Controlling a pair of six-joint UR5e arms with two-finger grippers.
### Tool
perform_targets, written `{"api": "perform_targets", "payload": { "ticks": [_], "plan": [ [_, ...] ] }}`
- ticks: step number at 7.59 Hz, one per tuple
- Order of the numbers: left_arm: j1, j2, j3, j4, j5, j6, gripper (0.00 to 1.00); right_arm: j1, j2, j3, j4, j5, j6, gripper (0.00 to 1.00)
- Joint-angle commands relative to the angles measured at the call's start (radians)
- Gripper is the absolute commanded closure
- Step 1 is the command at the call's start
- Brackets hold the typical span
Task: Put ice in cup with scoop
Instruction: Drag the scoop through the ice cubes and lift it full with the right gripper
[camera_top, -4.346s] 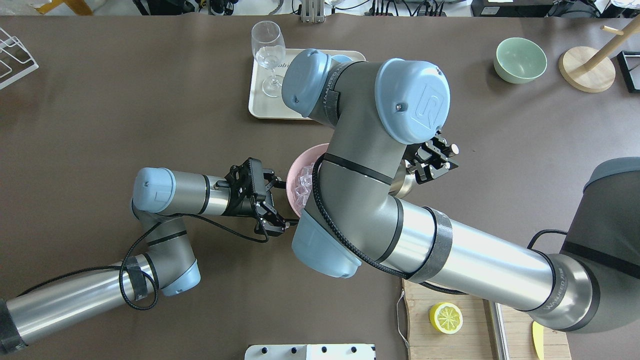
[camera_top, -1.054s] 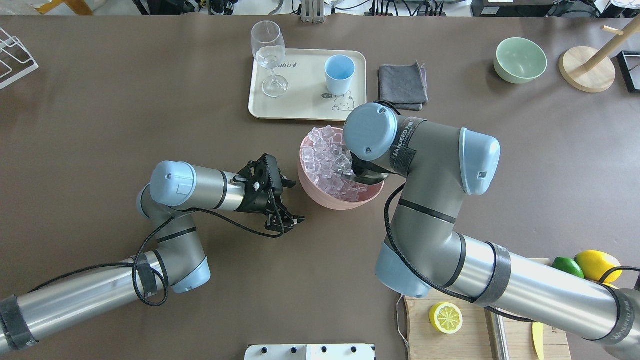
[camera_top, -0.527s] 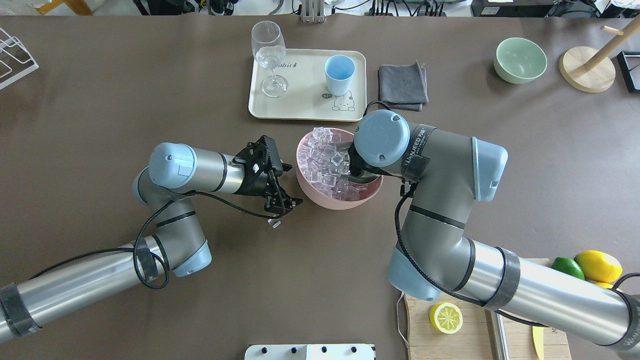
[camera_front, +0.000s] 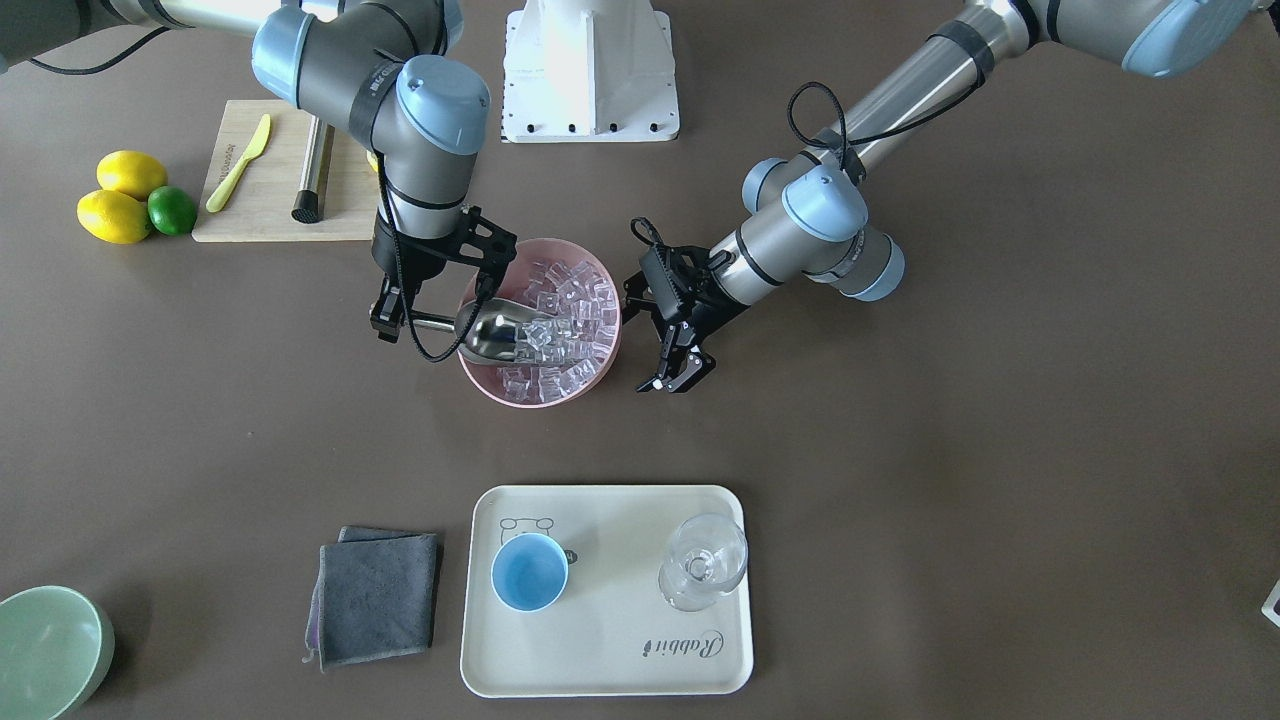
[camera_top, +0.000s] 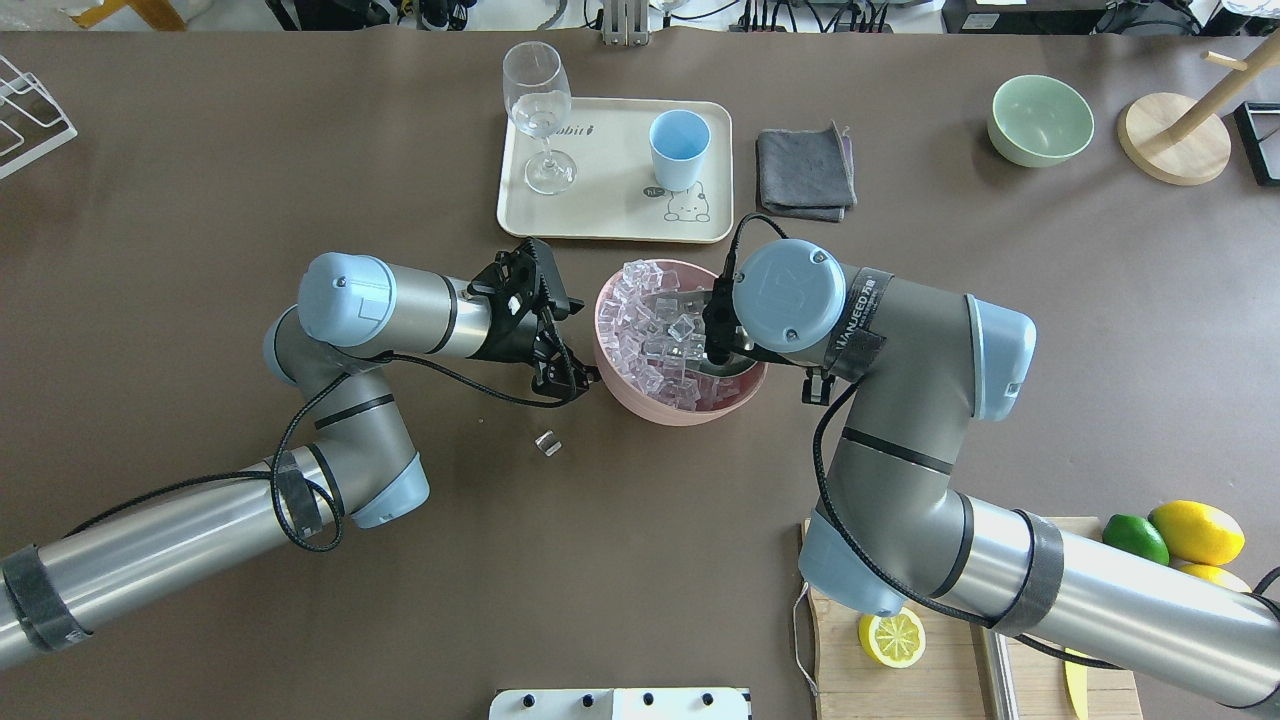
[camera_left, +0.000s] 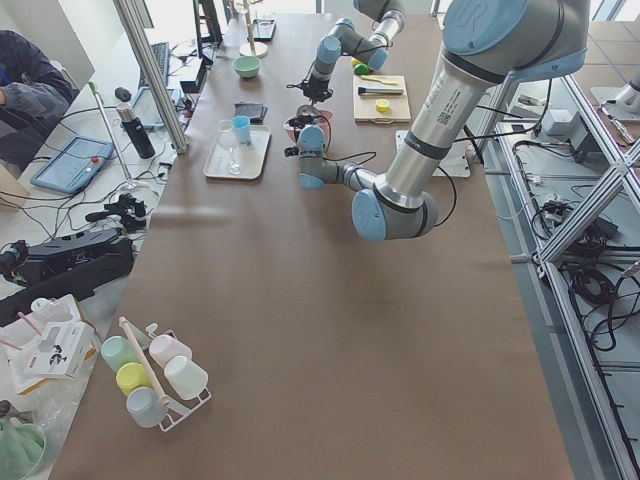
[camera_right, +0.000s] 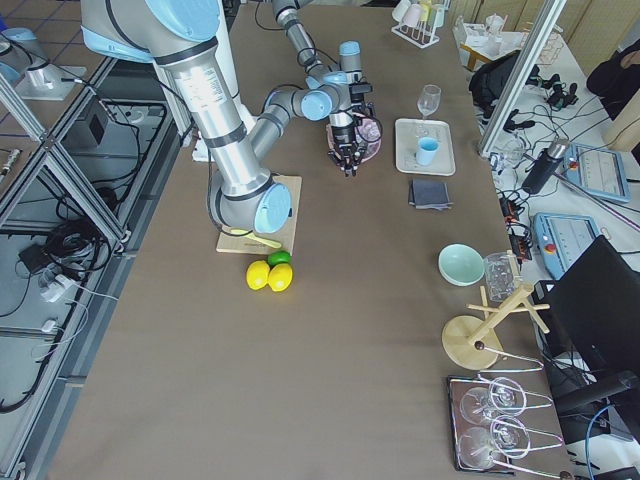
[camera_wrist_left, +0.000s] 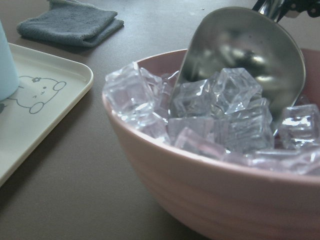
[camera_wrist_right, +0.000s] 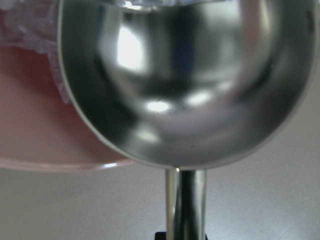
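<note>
Steel catches the eye from the front-facing camera: the scoop (camera_front: 495, 338) lies trough-up in the pink bowl (camera_front: 540, 401), its handle pinched in the closed right claw (camera_front: 393, 322) just outside the rim, its mouth pushed into the ice (camera_front: 575, 300), so loading is in hand, I judge. Across the bowl the left claw (camera_front: 672, 378) hangs spread and empty beside the rim. The cup (camera_front: 529, 571) stands on a tray (camera_front: 600, 660), well beyond both claws. From overhead, the right wrist folds down over the bowl and mostly hides its claw; one stray cube (camera_top: 546, 443) lies on the table (camera_top: 200, 150) near the left claw. The left wrist camera shows cubes heaped at the trough's mouth, the right wrist camera only its rounded end and handle. Next calls for a level lift, a carry forward to the cup, then a slow tip.
</note>
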Motion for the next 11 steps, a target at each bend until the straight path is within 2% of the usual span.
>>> {"api": "perform_targets", "payload": {
  "ticks": [1,5,9,11],
  "plan": [
    [0.0,-0.006,-0.001,0.007,-0.001,0.0,0.02,-0.005,-0.037,0.035,0.051,0.01,-0.001,1.0],
    [0.002,-0.006,-0.002,0.008,-0.004,0.002,0.02,-0.005,-0.056,0.035,0.152,0.043,0.0,1.0],
    [0.002,-0.004,-0.004,0.007,-0.005,0.0,0.02,-0.003,-0.057,0.038,0.174,0.068,-0.001,1.0],
    [0.002,-0.004,-0.005,0.008,-0.005,0.0,0.02,0.009,-0.093,0.067,0.174,0.086,-0.015,1.0]
  ]
}}
